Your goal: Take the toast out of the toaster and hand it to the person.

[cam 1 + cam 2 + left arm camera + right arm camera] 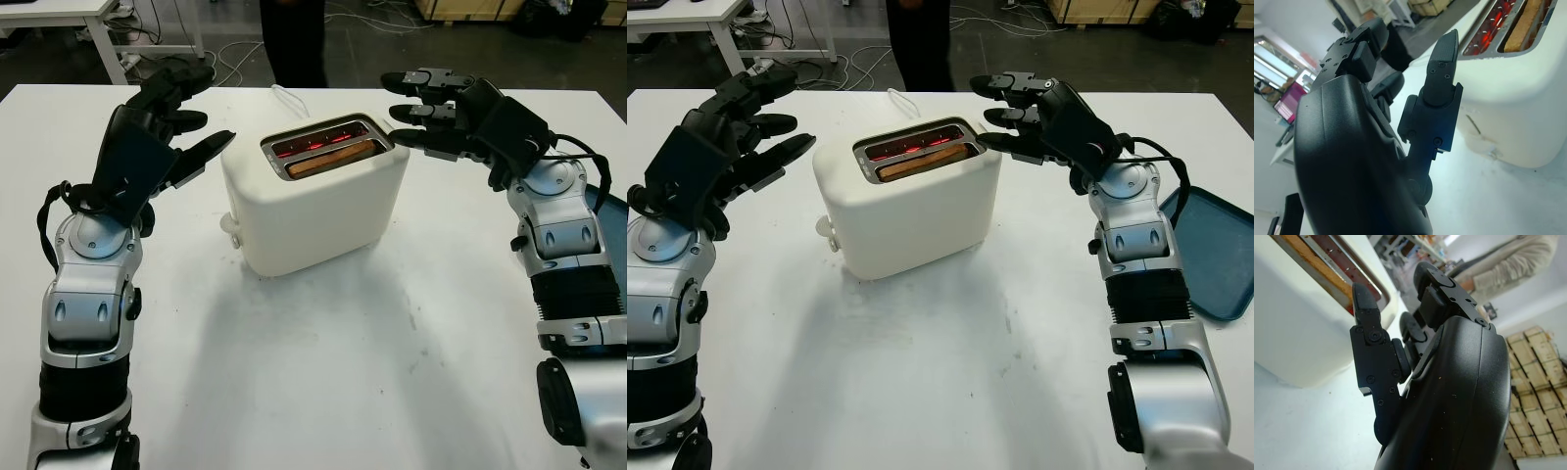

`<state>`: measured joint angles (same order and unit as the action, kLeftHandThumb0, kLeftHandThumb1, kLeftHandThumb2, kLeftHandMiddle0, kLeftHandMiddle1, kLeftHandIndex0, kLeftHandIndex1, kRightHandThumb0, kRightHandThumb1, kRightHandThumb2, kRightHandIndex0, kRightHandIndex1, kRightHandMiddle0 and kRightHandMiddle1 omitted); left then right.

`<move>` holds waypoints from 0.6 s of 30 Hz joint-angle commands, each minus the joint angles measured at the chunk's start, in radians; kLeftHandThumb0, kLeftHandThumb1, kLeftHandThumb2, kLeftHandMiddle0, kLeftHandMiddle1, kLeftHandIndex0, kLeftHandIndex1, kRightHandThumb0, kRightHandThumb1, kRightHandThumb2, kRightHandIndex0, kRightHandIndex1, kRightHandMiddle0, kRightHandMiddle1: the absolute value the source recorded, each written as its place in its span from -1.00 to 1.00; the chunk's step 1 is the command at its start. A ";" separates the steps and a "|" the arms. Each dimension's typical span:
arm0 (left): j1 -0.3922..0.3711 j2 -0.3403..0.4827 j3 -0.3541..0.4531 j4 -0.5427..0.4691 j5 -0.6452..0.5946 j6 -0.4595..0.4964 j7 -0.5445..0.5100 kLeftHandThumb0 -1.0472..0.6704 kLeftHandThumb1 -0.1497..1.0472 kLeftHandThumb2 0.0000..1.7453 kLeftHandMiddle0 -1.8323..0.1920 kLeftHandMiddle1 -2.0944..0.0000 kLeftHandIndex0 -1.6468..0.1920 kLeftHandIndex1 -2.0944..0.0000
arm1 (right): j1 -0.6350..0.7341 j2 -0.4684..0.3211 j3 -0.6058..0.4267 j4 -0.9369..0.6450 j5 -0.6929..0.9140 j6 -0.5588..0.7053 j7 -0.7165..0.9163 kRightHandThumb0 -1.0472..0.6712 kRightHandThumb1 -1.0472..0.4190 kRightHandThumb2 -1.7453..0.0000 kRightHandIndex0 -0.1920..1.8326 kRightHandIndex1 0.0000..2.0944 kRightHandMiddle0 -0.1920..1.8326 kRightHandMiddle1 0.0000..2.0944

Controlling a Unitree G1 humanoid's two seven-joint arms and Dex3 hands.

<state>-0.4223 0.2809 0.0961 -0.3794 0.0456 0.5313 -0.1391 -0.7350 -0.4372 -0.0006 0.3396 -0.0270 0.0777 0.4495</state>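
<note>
A white toaster (318,211) stands in the middle of the white table (323,372). Its far slot glows red, and a brown slice of toast (330,159) sits low in the near slot. My left hand (186,122) hovers open just left of the toaster's top, apart from it. On the other side my right hand (411,108) is open too, level with the top edge and close to the toaster's right corner. The left wrist view has the toast (1525,22) beyond a black finger. A person (294,39) in dark trousers stands behind the table.
A blue tray (1215,250) lies at the table's right edge. The toaster's white cord (284,96) runs off the back. Another white table (69,24) and floor cables lie beyond at the far left.
</note>
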 commanded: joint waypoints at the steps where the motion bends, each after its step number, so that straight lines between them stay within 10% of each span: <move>1: -0.015 0.005 0.004 -0.011 -0.006 0.009 0.001 -0.25 0.78 -0.92 0.76 0.05 0.50 0.57 | 0.000 -0.004 0.004 -0.016 -0.006 -0.001 -0.003 -0.15 -0.80 1.00 -0.28 -0.87 -0.26 -0.99; 18: -0.005 0.016 0.001 -0.004 0.006 -0.012 0.002 -0.27 0.79 -0.91 0.76 0.04 0.51 0.53 | 0.004 -0.004 0.005 -0.026 -0.005 0.018 -0.003 -0.15 -0.81 1.00 -0.30 -0.84 -0.26 -0.99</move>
<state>-0.4223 0.2843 0.0959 -0.3793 0.0467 0.5315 -0.1391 -0.7349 -0.4372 0.0059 0.3233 -0.0281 0.0890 0.4495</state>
